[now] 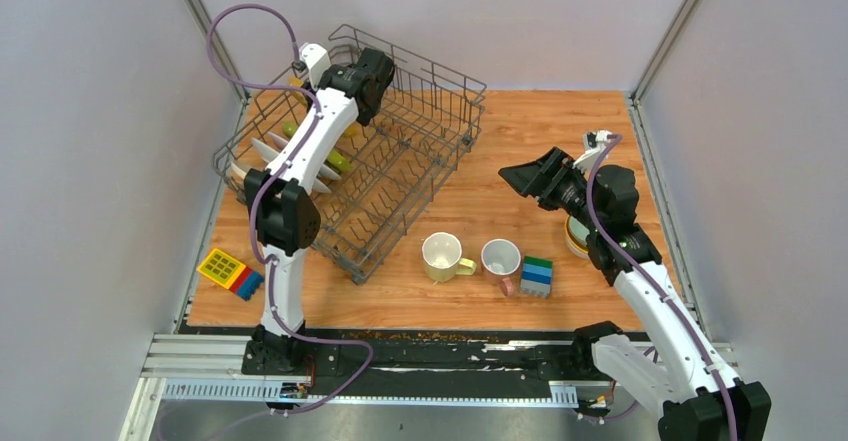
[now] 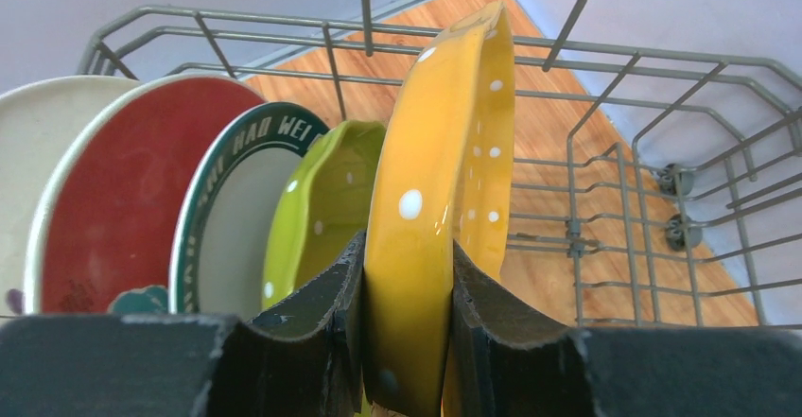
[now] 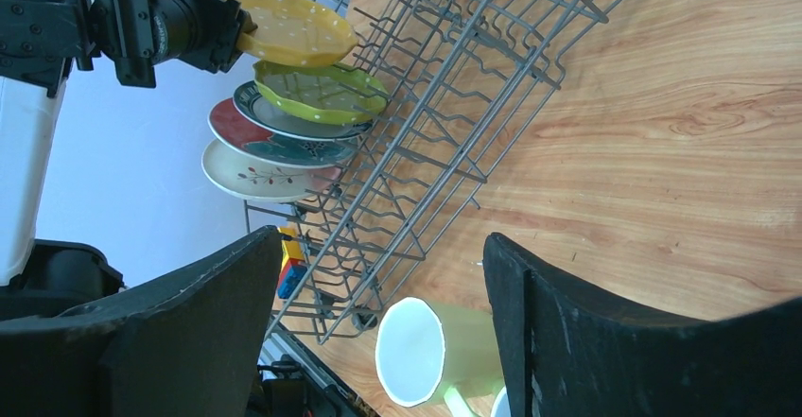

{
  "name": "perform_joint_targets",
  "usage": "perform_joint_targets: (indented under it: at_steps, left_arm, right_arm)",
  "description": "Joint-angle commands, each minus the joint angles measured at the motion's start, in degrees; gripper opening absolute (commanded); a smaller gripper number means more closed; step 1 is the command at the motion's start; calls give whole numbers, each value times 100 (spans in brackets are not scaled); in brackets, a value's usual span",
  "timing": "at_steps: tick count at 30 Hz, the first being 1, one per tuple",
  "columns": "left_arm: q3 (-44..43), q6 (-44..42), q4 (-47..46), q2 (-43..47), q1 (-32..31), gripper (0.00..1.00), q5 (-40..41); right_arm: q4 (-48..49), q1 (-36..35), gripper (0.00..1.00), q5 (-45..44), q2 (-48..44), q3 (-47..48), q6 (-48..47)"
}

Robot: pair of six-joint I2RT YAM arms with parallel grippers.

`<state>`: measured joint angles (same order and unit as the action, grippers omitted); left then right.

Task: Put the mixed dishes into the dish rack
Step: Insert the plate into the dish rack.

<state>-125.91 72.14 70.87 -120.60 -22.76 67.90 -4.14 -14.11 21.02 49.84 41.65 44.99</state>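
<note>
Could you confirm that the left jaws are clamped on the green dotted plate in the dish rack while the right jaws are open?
Not quite: the left wrist view shows the left jaws clamped on the yellow dotted plate; the green plate stands beside it. The rest holds.

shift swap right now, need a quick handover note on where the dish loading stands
Left gripper: jaws shut on the yellow dotted dish, held on edge in the dish rack beside the green dotted dish. Not released; I cannot tell whether it is seated.
Right gripper: open, empty, above the table.
Done: cream plate, red plate, lettered-rim plate and green dotted dish stand racked.
Left: release the yellow dotted dish; load the pale yellow mug, the pink-handled mug and a bowl partly hidden under the right arm.
</note>
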Motion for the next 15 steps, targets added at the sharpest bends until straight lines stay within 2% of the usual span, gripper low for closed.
perform_joint_targets:
  at_steps: [1, 9, 15]
  left_arm:
    - [-416, 283, -92, -262, 164, 0, 263]
    - [-777, 53, 199, -189, 130, 0, 369]
    - [-842, -1964, -1129, 200, -41, 0, 862]
  right_arm:
    - [-14, -37, 79, -113, 29, 280, -185]
    - [-16, -41, 79, -159, 147, 378, -245]
    - [34, -43, 80, -146, 209, 423, -229]
